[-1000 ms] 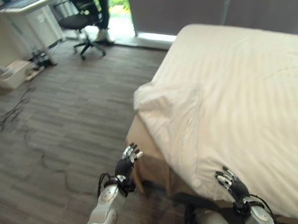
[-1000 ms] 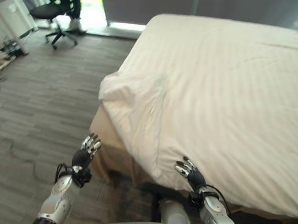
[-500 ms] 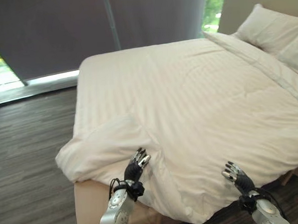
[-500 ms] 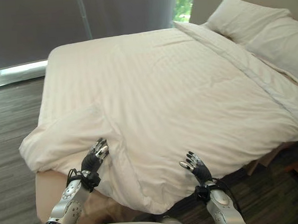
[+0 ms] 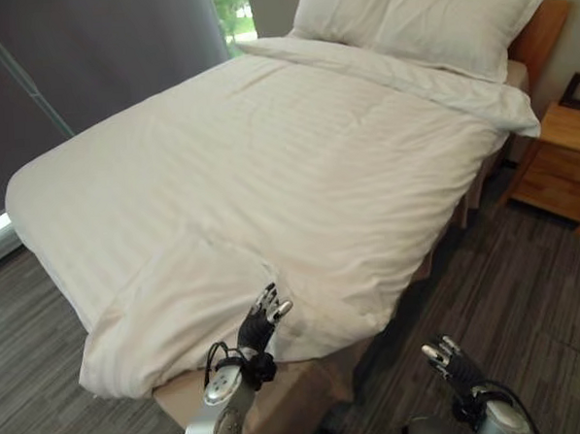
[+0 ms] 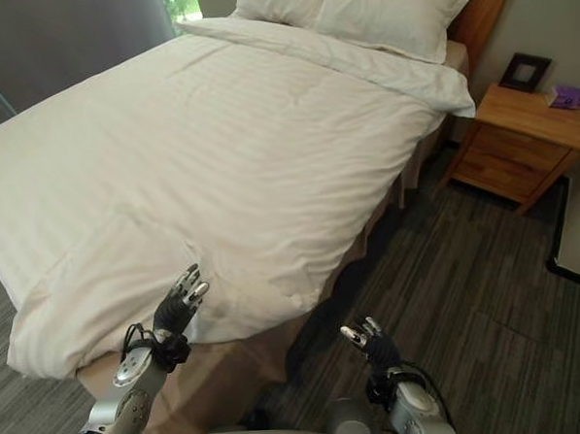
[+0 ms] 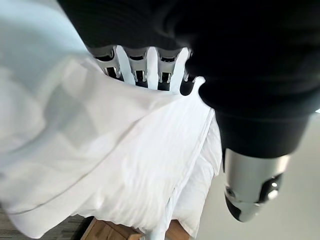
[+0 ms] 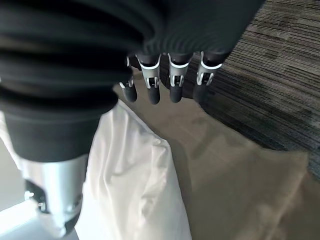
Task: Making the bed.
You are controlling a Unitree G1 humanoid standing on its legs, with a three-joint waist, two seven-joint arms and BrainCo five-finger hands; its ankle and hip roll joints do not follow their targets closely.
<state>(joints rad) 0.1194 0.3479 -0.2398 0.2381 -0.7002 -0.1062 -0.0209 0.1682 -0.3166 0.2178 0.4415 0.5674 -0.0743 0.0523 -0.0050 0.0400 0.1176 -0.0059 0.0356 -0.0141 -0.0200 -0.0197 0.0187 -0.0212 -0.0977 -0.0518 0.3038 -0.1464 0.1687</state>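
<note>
So the white duvet [image 5: 268, 169] is lying spread over the bed [image 5: 280, 393], reaching up to the two pillows [image 5: 425, 15] by the wooden headboard [image 5: 538, 24]. It's looking mostly flat, but the near corner [image 5: 169, 321] is sitting folded back on itself in a fat lump, hanging over the tan bed base.

The left hand [image 5: 261, 321] is hovering right at that folded corner with fingers straight and relaxed, holding nothing; in its wrist view the fingers [image 7: 135, 62] are sitting just above the cloth. The right hand [image 6: 367, 341] is hanging out over the dark wood-look floor [image 6: 488, 275] beside the bed, fingers loosely spread, also empty.

My guess on handling: the duvet is soft, puffy and floppy, light in one spot but draggy as a whole, so pushing it flat-handed probably just bunches it. Better to be pinching the doubled edge of that corner and pulling it out toward the foot, ideally with both hands apart along the hem.

A wooden nightstand [image 6: 524, 137] with a small picture frame [image 6: 523, 71] is standing by the headboard, well away. Nothing is blocking the corner itself.
</note>
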